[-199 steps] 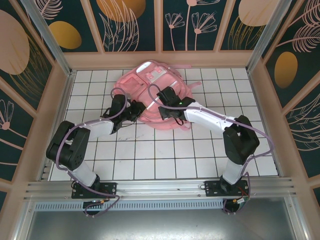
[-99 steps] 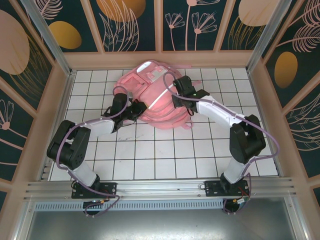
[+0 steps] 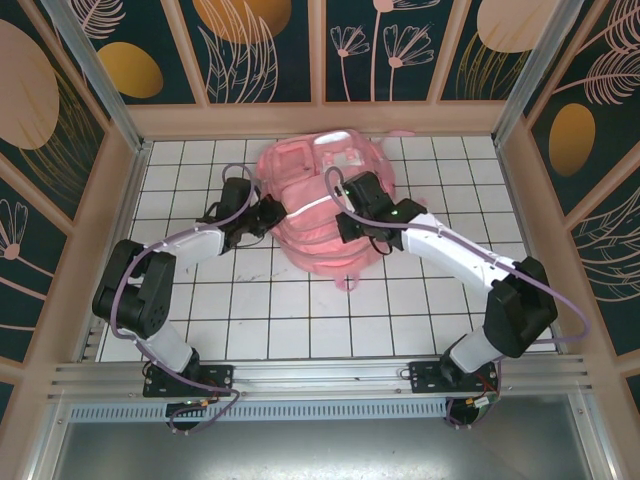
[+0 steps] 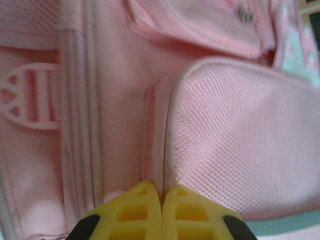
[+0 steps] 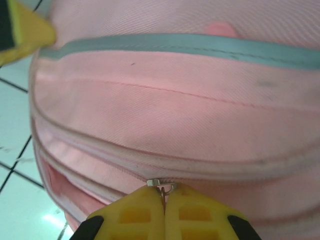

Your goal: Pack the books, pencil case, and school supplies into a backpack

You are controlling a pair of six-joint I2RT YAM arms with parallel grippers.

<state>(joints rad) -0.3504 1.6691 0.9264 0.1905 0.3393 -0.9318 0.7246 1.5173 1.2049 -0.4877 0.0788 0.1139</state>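
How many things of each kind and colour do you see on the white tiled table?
Large soft pink fabric backpack: 1
Yellow-fingered grippers: 2 (left gripper, right gripper)
Total: 3

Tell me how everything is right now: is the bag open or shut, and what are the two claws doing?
backpack: lying on the white table, gripped from both sides.
left claw: shut, pinching a seam of the backpack.
right claw: shut on the zipper pull.
zipper pull: held in the right claw; how far the zip is open is hard to tell.
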